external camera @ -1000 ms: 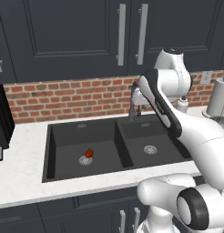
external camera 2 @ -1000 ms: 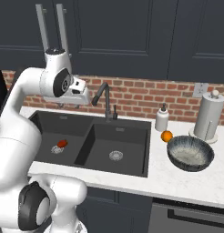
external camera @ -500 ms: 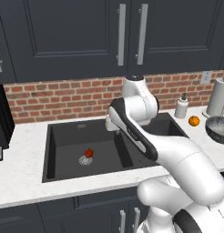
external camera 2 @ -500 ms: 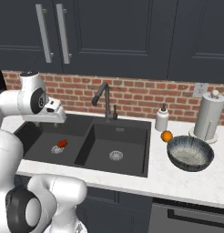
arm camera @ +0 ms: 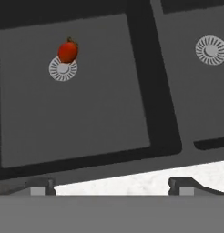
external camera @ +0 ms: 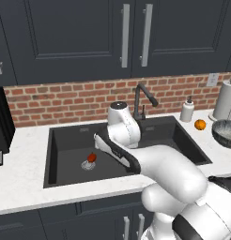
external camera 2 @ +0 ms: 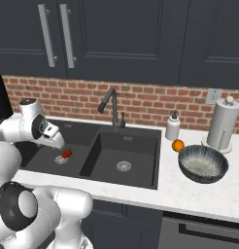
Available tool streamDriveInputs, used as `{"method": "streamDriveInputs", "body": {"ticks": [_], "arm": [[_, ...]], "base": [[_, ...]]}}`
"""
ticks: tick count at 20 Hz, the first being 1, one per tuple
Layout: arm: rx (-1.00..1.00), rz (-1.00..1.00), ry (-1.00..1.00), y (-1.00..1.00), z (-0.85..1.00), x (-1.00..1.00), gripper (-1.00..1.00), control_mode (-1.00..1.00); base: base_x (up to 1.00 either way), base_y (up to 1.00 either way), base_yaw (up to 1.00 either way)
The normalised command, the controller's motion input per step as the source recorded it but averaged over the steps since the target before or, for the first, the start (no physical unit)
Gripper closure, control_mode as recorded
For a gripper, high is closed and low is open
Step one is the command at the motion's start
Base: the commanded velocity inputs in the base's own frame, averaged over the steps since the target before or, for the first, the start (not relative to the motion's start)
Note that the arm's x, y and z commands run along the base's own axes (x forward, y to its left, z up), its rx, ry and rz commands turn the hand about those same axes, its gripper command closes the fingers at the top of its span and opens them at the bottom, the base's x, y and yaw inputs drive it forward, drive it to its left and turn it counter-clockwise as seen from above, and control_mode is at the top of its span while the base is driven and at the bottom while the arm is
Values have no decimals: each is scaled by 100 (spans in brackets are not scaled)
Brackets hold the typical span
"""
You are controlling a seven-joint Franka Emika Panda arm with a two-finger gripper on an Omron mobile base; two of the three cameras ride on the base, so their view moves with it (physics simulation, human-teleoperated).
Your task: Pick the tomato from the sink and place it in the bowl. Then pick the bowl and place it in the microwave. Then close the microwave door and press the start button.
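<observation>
Small round red tomato (external camera: 91,157) in left basin of matte black double sink (external camera: 65,180), touching its drain. Ribbed striped deep bowl (external camera 2: 203,164) on counter right of sink, small orange fruit (external camera 2: 178,145) just behind it.

Basin (arm camera: 77,113) floor open round tomato (arm camera: 68,51); faucet (external camera: 142,99) well apart.

The arm swings steadily leftward across the sink (external camera: 65,140): a second ago its wrist stood near the faucet (external camera: 144,96), and now it leans over the left basin. The hand (arm camera: 111,185) now looks down on the tomato (arm camera: 67,51) by the drain, its fingers (arm camera: 41,186) spread open.
</observation>
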Motion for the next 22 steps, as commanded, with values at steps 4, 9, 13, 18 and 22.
{"method": "streamDriveInputs", "body": {"ticks": [4,9,13,18,22], "arm": [[6,-12,8,13,-50,65,-100,-100],[4,-7,7,33,-58,68,-100,-100],[0,-3,5,40,-64,60,-100,-100],[0,-1,1,25,-55,55,-100,-100],[0,0,0,2,-32,44,-100,-100]], "base": [[0,0,0],[0,0,0],[0,0,0],[0,0,0],[0,0,0]]}}
